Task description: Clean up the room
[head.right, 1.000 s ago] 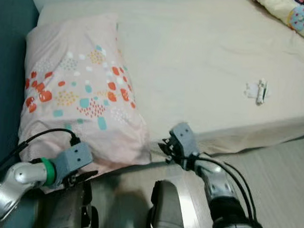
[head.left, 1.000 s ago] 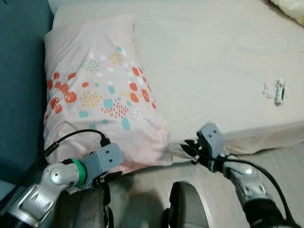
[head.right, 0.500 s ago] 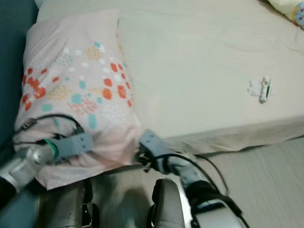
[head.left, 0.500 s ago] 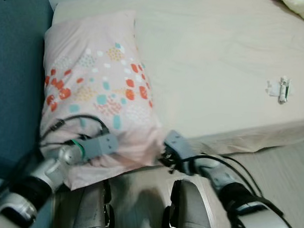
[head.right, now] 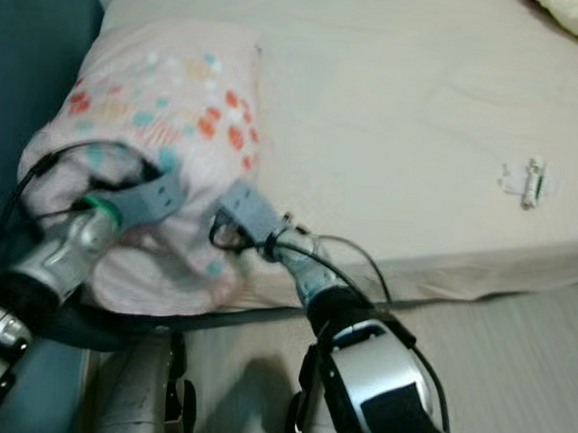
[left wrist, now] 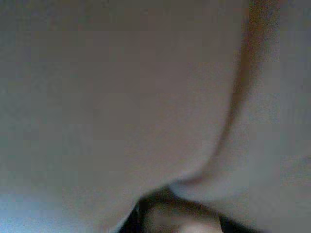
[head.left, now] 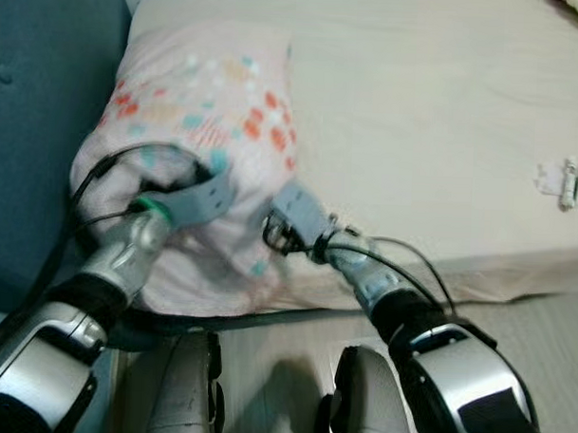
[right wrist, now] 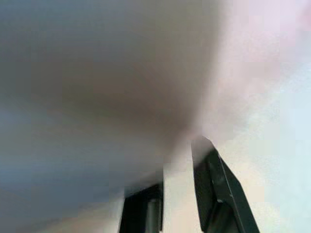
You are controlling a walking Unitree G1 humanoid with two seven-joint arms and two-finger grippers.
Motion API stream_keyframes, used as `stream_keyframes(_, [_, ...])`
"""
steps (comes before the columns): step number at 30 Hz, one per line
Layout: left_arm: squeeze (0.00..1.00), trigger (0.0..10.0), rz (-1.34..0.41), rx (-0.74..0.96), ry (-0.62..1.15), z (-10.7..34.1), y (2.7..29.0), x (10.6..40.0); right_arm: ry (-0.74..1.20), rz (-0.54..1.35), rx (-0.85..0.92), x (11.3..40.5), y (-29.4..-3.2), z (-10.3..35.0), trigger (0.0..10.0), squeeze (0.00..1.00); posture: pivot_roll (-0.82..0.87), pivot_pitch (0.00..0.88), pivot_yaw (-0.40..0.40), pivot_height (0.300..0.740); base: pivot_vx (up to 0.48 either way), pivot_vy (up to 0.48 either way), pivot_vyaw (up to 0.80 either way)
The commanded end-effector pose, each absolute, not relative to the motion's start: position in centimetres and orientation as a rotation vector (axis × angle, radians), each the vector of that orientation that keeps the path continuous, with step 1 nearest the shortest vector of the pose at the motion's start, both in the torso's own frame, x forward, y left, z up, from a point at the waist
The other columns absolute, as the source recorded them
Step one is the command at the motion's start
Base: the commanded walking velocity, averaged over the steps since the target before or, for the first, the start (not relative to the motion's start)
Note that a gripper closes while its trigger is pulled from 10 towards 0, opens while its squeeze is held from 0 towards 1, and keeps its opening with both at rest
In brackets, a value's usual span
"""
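Note:
A pink pillow (head.left: 217, 90) with orange and teal dots lies at the left end of the bed (head.left: 436, 98), its near end bunched up and raised. My left gripper (head.left: 190, 189) presses into that near end from the left, buried in the fabric. My right gripper (head.left: 272, 230) is at the pillow's right side near the mattress edge. In the right wrist view its two black fingers (right wrist: 216, 189) stand close together with pale pillow cloth (right wrist: 121, 73) pressed in the narrow gap. In the left wrist view, blurred pillow fabric (left wrist: 121, 97) sits right against the lens.
A small white item with a green mark (head.left: 566, 179) lies on the sheet at the right. A teal padded headboard (head.left: 37, 75) rises at the left. Pale wood floor (head.left: 551, 330) runs along the bed's near edge. A patterned blanket corner (head.right: 576, 13) shows at the far right.
Both arms have reached forward and up into the pillow. Its near end, which hung over the mattress edge, is now bunched and lifted onto the bed. The camera has shifted too.

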State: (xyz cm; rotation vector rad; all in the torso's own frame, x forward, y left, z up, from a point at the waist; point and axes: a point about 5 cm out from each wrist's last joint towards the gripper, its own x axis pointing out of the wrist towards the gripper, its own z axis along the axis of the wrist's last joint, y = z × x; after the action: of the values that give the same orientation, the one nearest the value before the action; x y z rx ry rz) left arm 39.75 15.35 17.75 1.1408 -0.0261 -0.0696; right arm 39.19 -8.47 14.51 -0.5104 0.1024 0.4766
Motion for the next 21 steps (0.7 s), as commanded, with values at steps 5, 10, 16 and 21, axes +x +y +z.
stream_keyframes(5, [0.0,10.0,-0.087,1.066,-0.132,20.3,12.7,40.7,0.125,0.239,-0.463,40.0,-11.5,14.9,10.0,0.0,0.15,0.219,0.06,0.605,0.0,0.0,0.0])
stream_keyframes(10, [0.0,10.0,-0.299,1.206,0.055,14.5,14.0,38.8,0.207,0.258,-0.449,38.9,-12.4,12.3,10.0,0.0,0.15,0.23,0.064,0.605,0.0,0.0,0.0])
stream_keyframes(16, [0.0,10.0,-0.405,1.248,0.162,11.2,15.8,37.0,0.262,0.293,-0.454,37.9,-12.4,10.2,10.0,0.0,0.15,0.23,0.063,0.605,0.0,0.0,0.0])
stream_keyframes(21, [0.0,10.0,-0.498,1.262,0.285,7.1,18.4,33.9,0.361,0.321,-0.424,35.9,-12.7,6.9,10.0,0.0,0.16,0.221,0.053,0.605,0.0,0.0,0.0])
